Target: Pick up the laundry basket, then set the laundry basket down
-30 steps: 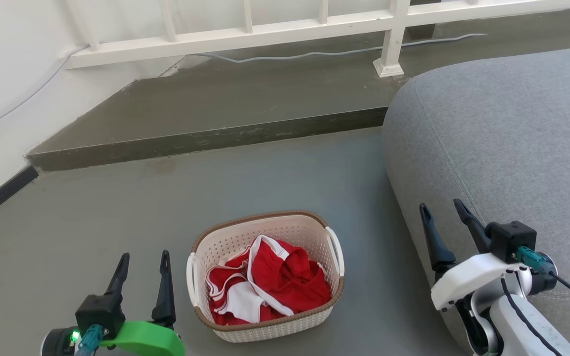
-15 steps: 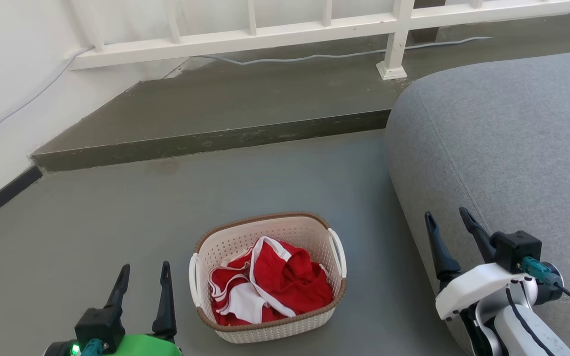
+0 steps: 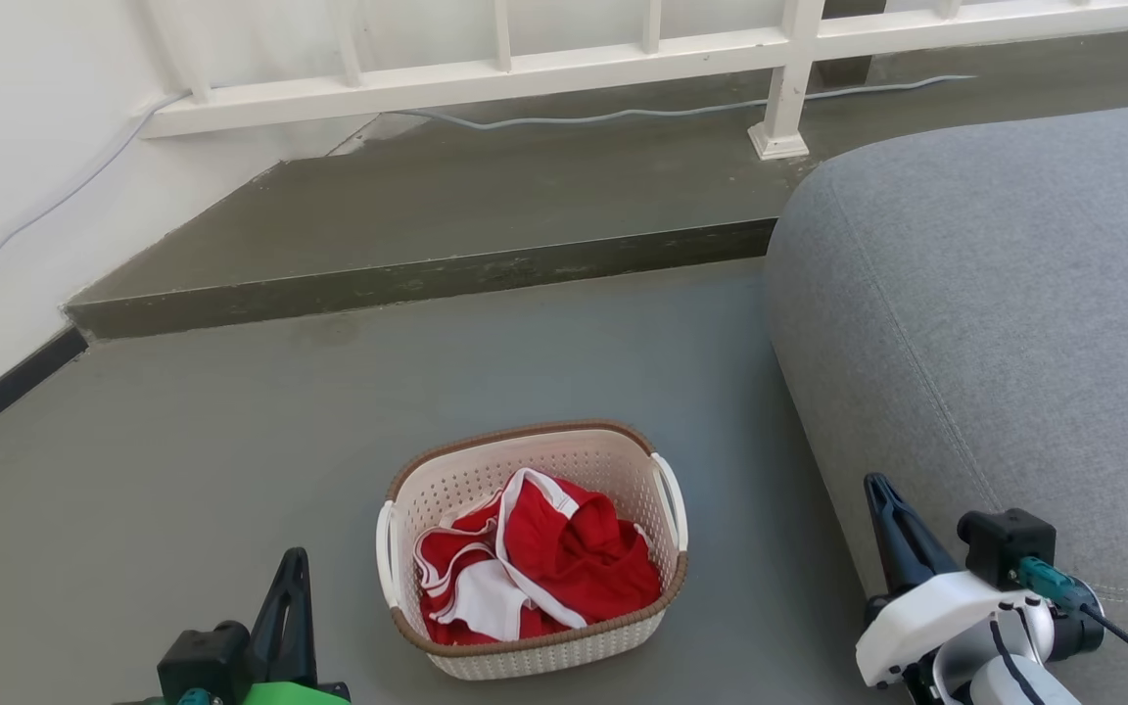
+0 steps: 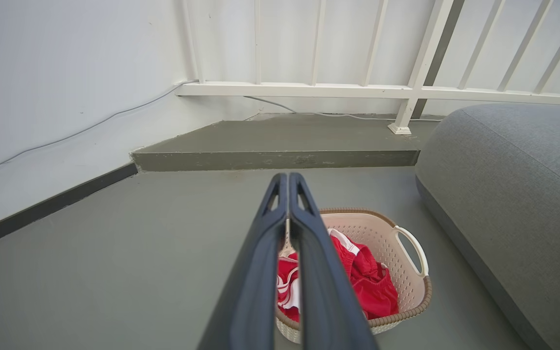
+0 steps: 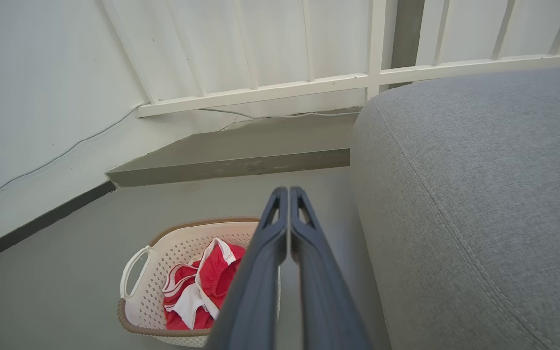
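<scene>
The laundry basket [image 3: 486,472] stands on the grey floor, cream-white and perforated with a brown rim band and white side handles. A red and white garment [image 3: 564,558] lies inside it. My left gripper [image 3: 295,558] is well above the floor at the basket's left, shut and holding nothing, a short gap away from the handle. My right gripper [image 3: 877,483] is shut and empty, off to the basket's right against the sofa's edge. In the left wrist view the shut left gripper [image 4: 288,176] points over the basket [image 4: 382,238]. The right gripper [image 5: 288,190] in its own wrist view has the basket [image 5: 173,253] at lower left.
A large grey sofa [image 3: 995,313] rises close on the right of the basket. Behind lies a raised floor step [image 3: 427,279], with a white railing [image 3: 525,69] and a grey cable [image 3: 623,113] beyond. A white wall [image 3: 16,147] closes the left side.
Both grippers have gone from open to shut and dropped lower in the head view. The basket stays where it was; the head camera shifted slightly.
</scene>
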Motion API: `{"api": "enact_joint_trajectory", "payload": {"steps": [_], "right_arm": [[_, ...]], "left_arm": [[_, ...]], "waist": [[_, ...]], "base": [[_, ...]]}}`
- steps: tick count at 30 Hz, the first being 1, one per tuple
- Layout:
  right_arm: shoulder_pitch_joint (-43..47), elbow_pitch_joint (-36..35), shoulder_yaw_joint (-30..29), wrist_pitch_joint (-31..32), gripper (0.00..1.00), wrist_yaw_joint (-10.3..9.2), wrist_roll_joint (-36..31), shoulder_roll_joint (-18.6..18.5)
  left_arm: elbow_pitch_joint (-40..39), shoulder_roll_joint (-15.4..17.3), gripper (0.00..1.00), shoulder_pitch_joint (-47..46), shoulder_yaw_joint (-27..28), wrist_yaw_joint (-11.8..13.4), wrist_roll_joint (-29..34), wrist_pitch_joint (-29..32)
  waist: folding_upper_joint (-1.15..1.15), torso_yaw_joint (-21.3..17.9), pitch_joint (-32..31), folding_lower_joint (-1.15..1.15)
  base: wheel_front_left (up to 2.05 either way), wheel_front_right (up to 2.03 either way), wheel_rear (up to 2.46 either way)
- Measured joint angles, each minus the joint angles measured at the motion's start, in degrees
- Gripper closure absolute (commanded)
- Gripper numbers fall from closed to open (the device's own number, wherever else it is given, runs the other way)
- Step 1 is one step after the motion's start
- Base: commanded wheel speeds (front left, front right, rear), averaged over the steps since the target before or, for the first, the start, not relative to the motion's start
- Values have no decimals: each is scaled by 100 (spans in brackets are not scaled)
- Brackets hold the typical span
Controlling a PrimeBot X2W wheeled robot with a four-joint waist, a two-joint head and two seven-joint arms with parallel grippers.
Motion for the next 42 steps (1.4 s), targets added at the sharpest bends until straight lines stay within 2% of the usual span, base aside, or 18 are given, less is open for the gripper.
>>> {"api": "enact_joint_trajectory", "payload": {"steps": [6,15,42], "right_arm": [[69,0,-131,34,100,57,256,45],[67,-37,-375,242,100,169,1129,123],[16,-74,-1102,782,100,464,2909,311]], "left_arm": [[-13,-3,100,20,0,-37,-267,0],[-48,-19,100,43,78,-162,-1156,142],[116,-12,100,-110,485,-426,-3192,655]], "waist": [[0,24,9,0],[0,76,31,0],[0,190,78,0]], "base": [[0,0,0],[0,0,0],[0,0,0]]}}
